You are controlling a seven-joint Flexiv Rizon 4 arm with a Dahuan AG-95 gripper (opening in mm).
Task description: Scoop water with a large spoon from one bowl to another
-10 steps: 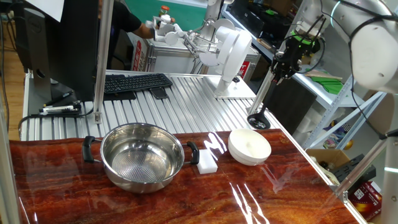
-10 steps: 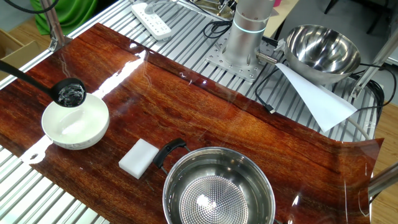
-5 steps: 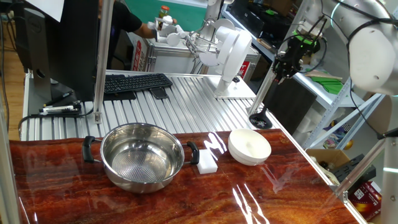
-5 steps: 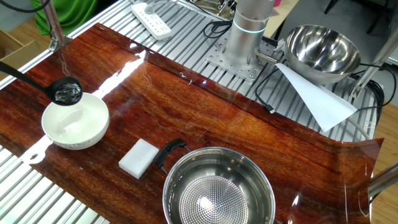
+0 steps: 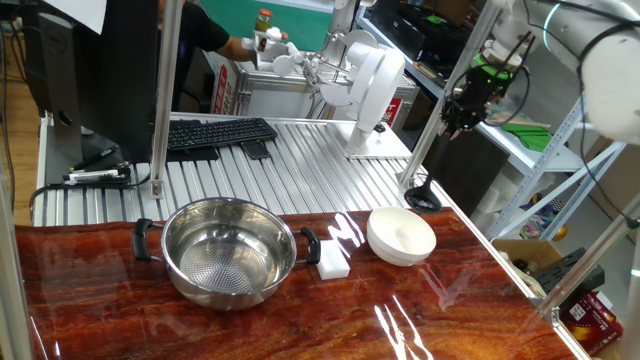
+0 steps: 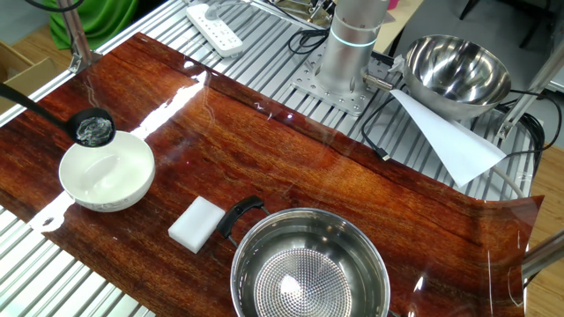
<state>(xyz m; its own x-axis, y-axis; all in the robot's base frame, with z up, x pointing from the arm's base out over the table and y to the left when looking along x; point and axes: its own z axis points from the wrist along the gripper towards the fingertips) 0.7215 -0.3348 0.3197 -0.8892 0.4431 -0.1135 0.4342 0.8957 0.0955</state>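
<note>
Currently, in one fixed view, the gripper (image 5: 463, 108) grips the ladle (image 5: 420, 172) by its handle top, cup beyond the white bowl (image 5: 401, 236). From the other fixed view, the cup hovers beside the bowl's rim; the steel pot (image 6: 309, 269) stands well apart.

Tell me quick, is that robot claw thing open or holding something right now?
End effector: closed on the top of the ladle's long handle, with the cup hanging just beside the white bowl.
</note>
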